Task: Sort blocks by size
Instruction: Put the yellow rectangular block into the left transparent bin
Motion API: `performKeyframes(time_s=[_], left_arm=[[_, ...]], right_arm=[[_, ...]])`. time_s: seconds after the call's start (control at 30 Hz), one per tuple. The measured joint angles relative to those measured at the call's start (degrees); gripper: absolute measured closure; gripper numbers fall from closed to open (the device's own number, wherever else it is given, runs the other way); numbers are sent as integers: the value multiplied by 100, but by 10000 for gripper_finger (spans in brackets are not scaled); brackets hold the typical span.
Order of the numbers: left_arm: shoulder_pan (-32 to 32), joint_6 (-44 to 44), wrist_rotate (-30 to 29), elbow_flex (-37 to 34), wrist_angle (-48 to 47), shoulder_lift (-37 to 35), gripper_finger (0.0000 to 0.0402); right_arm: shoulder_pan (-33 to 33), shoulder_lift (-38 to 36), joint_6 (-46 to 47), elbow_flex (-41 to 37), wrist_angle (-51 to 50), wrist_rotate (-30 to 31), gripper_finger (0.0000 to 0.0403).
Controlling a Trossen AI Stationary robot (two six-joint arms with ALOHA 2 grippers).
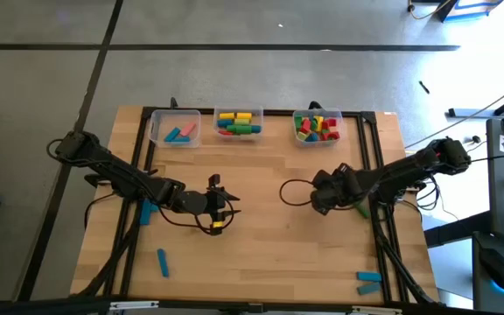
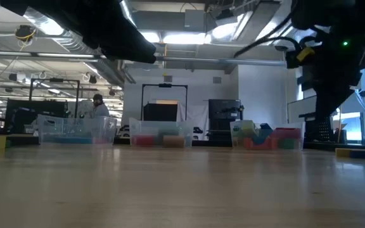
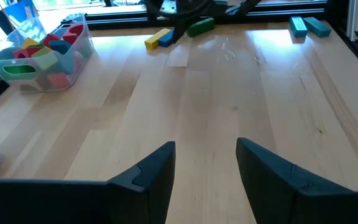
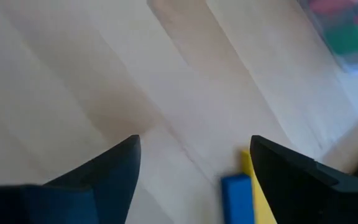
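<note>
Wooden table [image 1: 261, 254] with three clear plastic bins [image 1: 241, 125] in a row at the far edge, already holding sorted blocks: few in the left one, more in the middle, a crowded heap in the right. Loose blocks remain: a blue bar [image 1: 162, 262] near-left, another blue bar [image 1: 148, 211] beside the left arm, two blue bars [image 1: 368, 282] near-right, a green piece [image 1: 360, 209] by the right arm.

Step in hand, as judged: between picks, sorting partly done.

Left gripper [image 1: 220, 205] hangs over mid-table, left of centre, fingers parted, nothing between them; something small and yellow [image 1: 218, 224] shows on its body, unclear what.

Right gripper [image 1: 320, 198] right of centre, low, jaws wide and empty; a blue and a yellow block [image 4: 237, 193] lie just ahead of its fingers.

Next move likely calls for lowering onto a stray block, closing squarely across it, then judging its length against the bins.
</note>
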Motion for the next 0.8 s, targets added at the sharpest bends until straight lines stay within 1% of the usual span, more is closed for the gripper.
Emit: performKeyframes(time_s=[0.2, 0.4, 0.63, 0.8], left_arm=[[0, 3, -1, 0, -1, -1, 236], [0, 81, 0, 0, 0, -2, 236], [0, 76, -1, 0, 0, -2, 236], [0, 72, -2, 0, 0, -2, 236]], right_arm=[[-321, 2, -10, 0, -490, -153, 107], [-566, 2, -225, -2, -630, -488, 107], [-562, 2, -305, -2, -625, -790, 107], [-562, 4, -155, -2, -694, -788, 107]])
